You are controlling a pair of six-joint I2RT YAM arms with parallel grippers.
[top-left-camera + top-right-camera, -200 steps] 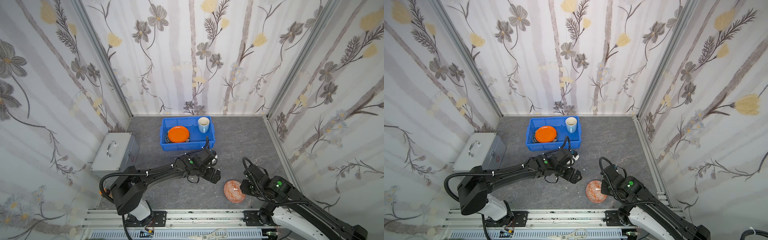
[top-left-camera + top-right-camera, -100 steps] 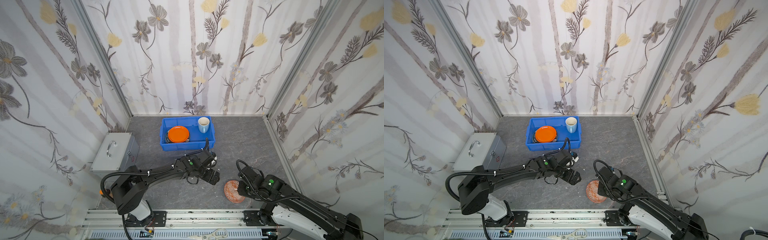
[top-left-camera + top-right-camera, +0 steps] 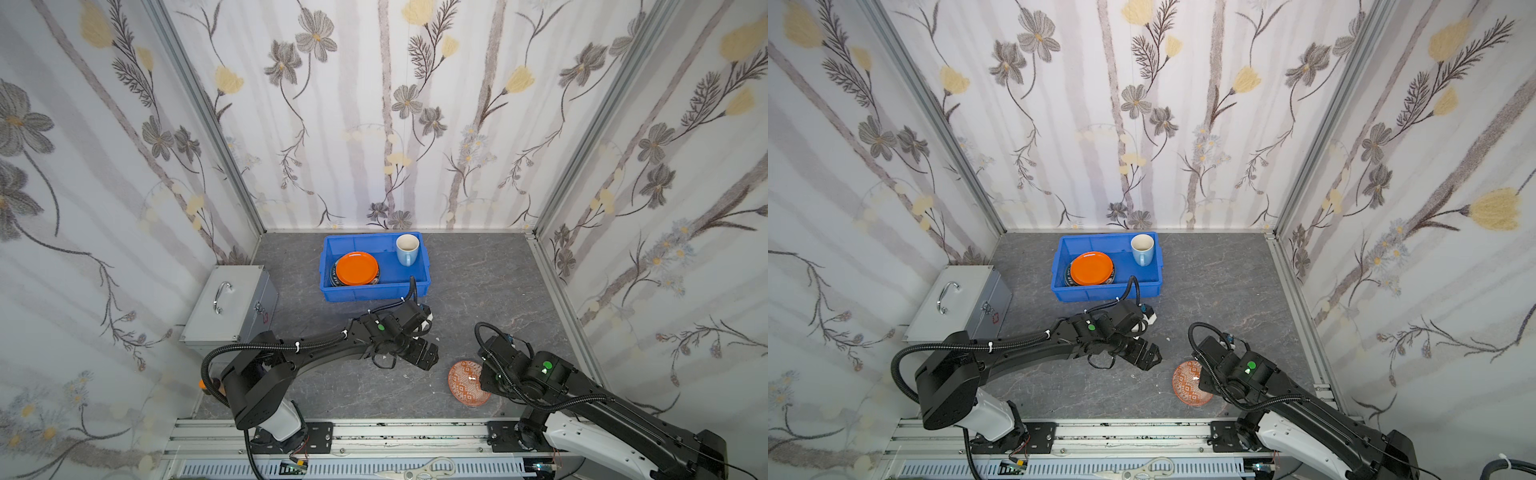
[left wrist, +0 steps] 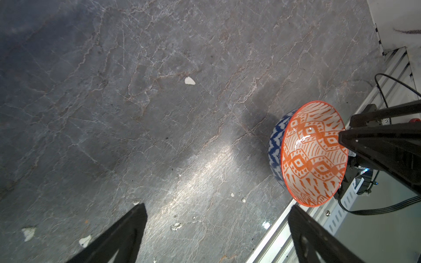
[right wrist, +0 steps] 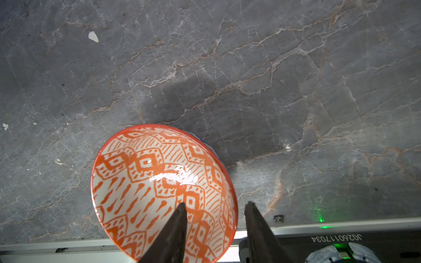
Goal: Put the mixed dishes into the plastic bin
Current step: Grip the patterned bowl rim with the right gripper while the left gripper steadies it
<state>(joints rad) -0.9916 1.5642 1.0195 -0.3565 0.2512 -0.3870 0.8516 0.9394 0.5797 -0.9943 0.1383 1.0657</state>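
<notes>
An orange patterned bowl (image 3: 462, 384) (image 3: 1187, 384) with a blue outside (image 4: 275, 145) sits on the grey floor at the front edge. My right gripper (image 3: 484, 376) (image 5: 216, 203) is open, one finger inside the bowl (image 5: 148, 182) and one outside its rim, with a gap on both sides. My left gripper (image 3: 428, 359) (image 4: 217, 206) is wide open over bare floor, left of the bowl (image 4: 312, 154), holding nothing. The blue plastic bin (image 3: 374, 291) (image 3: 1104, 291) at the back holds an orange plate (image 3: 356, 268) stacked on darker plates and a light-blue mug (image 3: 406, 249).
A grey metal case (image 3: 226, 303) with a handle stands at the left. A metal rail (image 3: 374, 432) runs along the front edge just in front of the bowl. Small white chips (image 4: 189, 80) lie on the floor. Scissors (image 3: 419, 471) lie in front of the rail.
My right gripper has stayed at the bowl's rim and its jaws have widened a little. The left arm has barely moved.
</notes>
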